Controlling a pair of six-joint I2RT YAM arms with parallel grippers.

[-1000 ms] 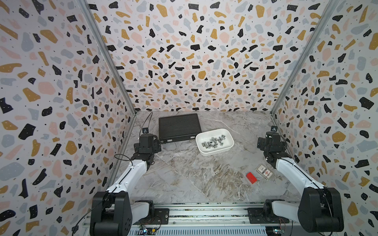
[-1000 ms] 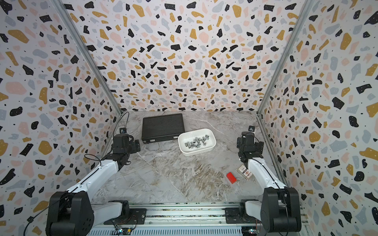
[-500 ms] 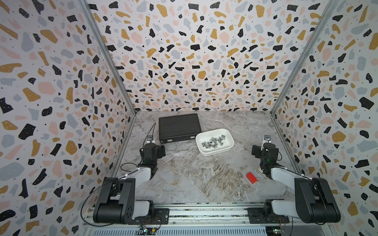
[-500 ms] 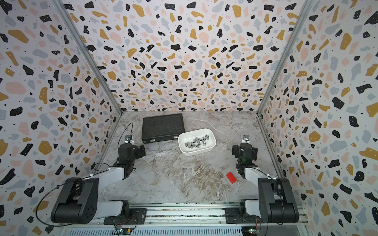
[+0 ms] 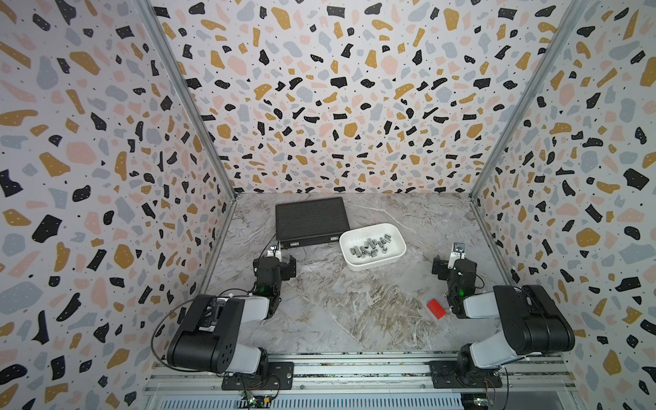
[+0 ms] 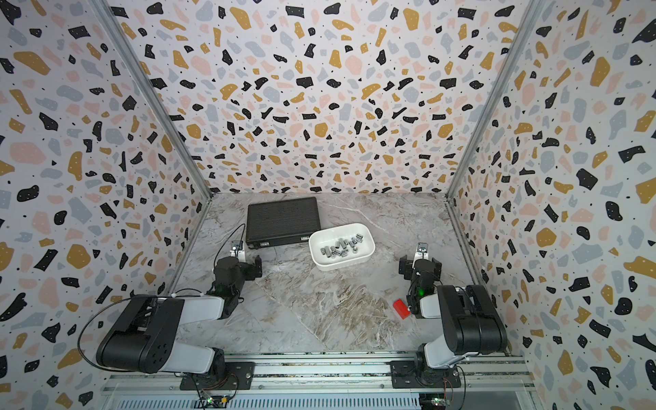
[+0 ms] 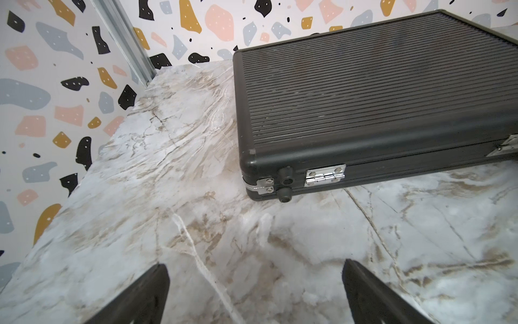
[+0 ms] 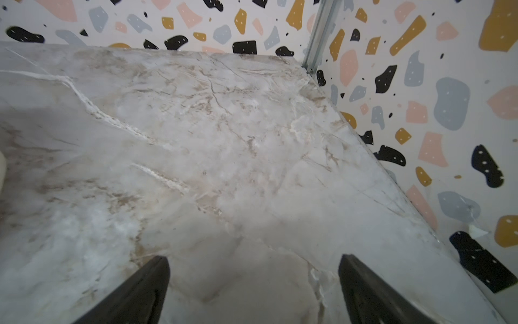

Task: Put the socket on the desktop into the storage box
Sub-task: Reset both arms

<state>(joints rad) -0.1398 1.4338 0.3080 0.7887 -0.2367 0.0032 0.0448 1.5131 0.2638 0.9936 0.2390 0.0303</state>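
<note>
A: Nearest the front?
B: Metal rail (image 5: 355,365) along the near edge of the desktop (image 5: 355,319).
A: Next in?
B: Small red block (image 5: 436,309), flat on the marble toward the near right corner, just beside the right arm (image 5: 475,307).
A: Tools?
B: Left gripper (image 7: 255,265): jaws spread wide, nothing between, low over the left side, aimed at the near left corner of the black case (image 7: 364,98). Right gripper (image 8: 252,258): jaws likewise spread wide, nothing between, near the right edge, facing the far right corner.
A: Task items?
B: Storage box (image 5: 376,262), white, past the middle of the desktop, roughly central left to right, between the two grippers and apart from both. Sockets (image 5: 371,246): loose heap of small metal pieces inside, on the box floor.
A: Farthest back?
B: Black case, ribbed, lid down, flat by the far edge, left of centre; near right corner just beside the box, contact not discernible.
</note>
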